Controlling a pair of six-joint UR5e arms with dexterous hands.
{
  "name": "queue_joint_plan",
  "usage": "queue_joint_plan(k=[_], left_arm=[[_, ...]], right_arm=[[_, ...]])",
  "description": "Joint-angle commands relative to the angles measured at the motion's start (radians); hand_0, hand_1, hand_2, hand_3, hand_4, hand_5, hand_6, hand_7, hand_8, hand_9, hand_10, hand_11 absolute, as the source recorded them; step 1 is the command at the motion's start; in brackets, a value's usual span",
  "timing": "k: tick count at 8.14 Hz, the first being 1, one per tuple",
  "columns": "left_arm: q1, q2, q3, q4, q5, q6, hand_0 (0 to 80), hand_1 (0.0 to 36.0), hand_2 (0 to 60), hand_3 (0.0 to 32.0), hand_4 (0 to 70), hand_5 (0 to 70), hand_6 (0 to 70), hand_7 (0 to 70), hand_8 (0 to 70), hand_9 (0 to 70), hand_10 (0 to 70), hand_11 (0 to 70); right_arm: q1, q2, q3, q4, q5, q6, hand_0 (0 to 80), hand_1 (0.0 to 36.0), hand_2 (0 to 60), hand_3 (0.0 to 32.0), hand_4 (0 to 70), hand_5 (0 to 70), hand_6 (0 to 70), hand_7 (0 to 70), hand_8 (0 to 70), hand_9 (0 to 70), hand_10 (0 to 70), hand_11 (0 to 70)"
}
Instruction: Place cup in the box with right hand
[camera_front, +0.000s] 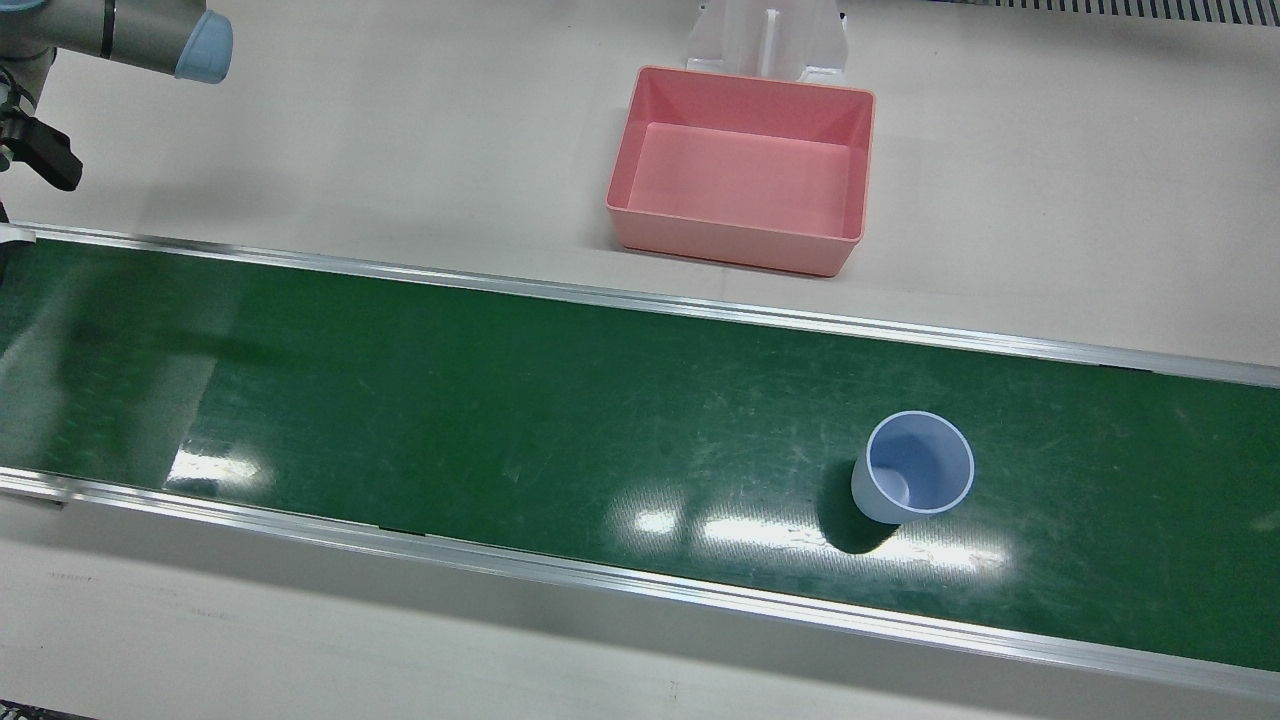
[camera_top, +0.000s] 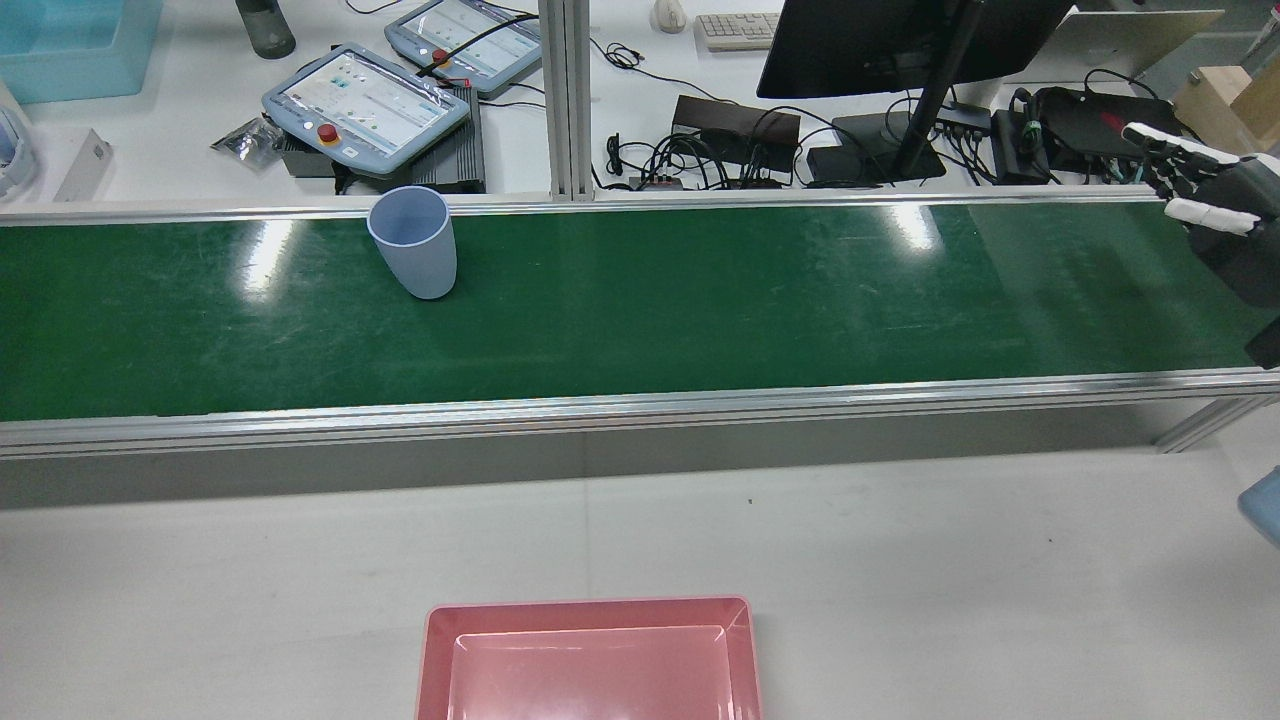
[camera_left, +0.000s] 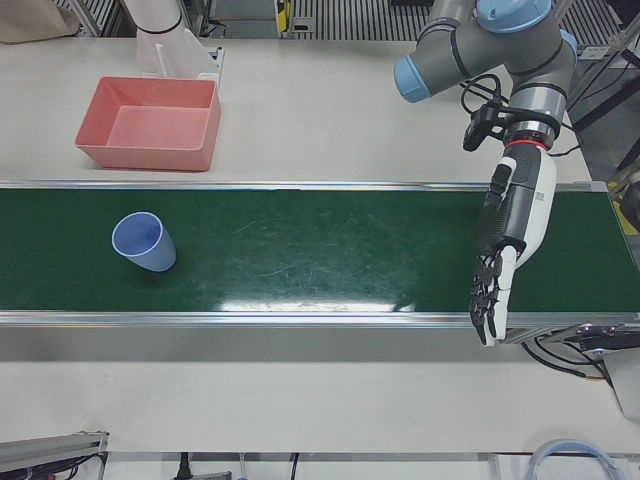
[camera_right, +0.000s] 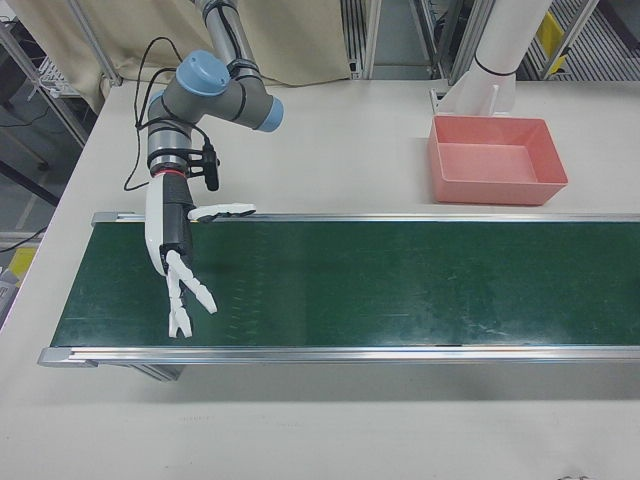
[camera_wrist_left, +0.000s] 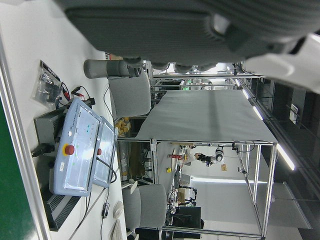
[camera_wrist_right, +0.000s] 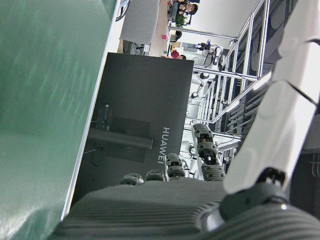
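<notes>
The pale blue plastic cup stands upright and open-mouthed on the long green conveyor belt, toward the robot's left half, nearer the belt's far rail from the robot. Nothing touches it. In the rear view the cup sits just short of the aluminium rail, and in the left-front view the cup is alone on the belt.

Across the belt on the white bench sits the shallow pink rectangular plastic box, well apart from the cup and holding nothing; the rear view cuts off its near edge.

The right hand, white with a dark back, hangs over the belt's other end, far from the cup, its fingers spread apart and reaching out roughly level, one splayed sideways over the rail, holding nothing. In the rear view only part of it shows at the frame's edge. The front view catches just a grey arm joint with a blue cap.

The left hand, dark-fingered, hangs over the belt's end on its own side, fingers extended roughly level and close together, gripping nothing. Both hand views are partly blocked by the hands' own dark bodies.
</notes>
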Motion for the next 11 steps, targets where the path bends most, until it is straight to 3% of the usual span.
queue_joint_plan(k=[1, 6, 9, 11], left_arm=[[0.0, 0.0, 0.0, 0.0, -0.001, 0.0, 0.0, 0.0, 0.0, 0.0, 0.0, 0.0, 0.0, 0.0, 0.0, 0.0, 0.0, 0.0], [0.0, 0.0, 0.0, 0.0, 0.001, 0.0, 0.0, 0.0, 0.0, 0.0, 0.0, 0.0, 0.0, 0.0, 0.0, 0.0, 0.0, 0.0], [0.0, 0.0, 0.0, 0.001, -0.001, 0.0, 0.0, 0.0, 0.0, 0.0, 0.0, 0.0, 0.0, 0.0, 0.0, 0.0, 0.0, 0.0], [0.0, 0.0, 0.0, 0.002, -0.001, 0.0, 0.0, 0.0, 0.0, 0.0, 0.0, 0.0, 0.0, 0.0, 0.0, 0.0, 0.0, 0.0]], right_arm=[[-0.004, 0.005, 0.006, -0.001, -0.003, -0.003, 48.6, 16.9, 7.4, 0.0, 2.7, 4.3, 3.8, 10.6, 0.0, 2.6, 0.0, 1.3], [-0.019, 0.011, 0.004, -0.001, -0.003, -0.008, 49.5, 18.2, 7.8, 0.0, 2.2, 4.7, 3.8, 10.1, 0.1, 2.8, 0.0, 0.5], [-0.089, 0.131, 0.024, -0.015, -0.003, -0.073, 49.2, 18.0, 9.0, 0.0, 3.0, 4.6, 4.0, 11.2, 0.2, 3.2, 0.0, 0.5], [-0.149, 0.182, 0.123, -0.12, 0.006, -0.164, 49.4, 18.5, 9.6, 0.0, 3.8, 4.5, 4.1, 12.5, 0.0, 2.8, 0.0, 0.0]])
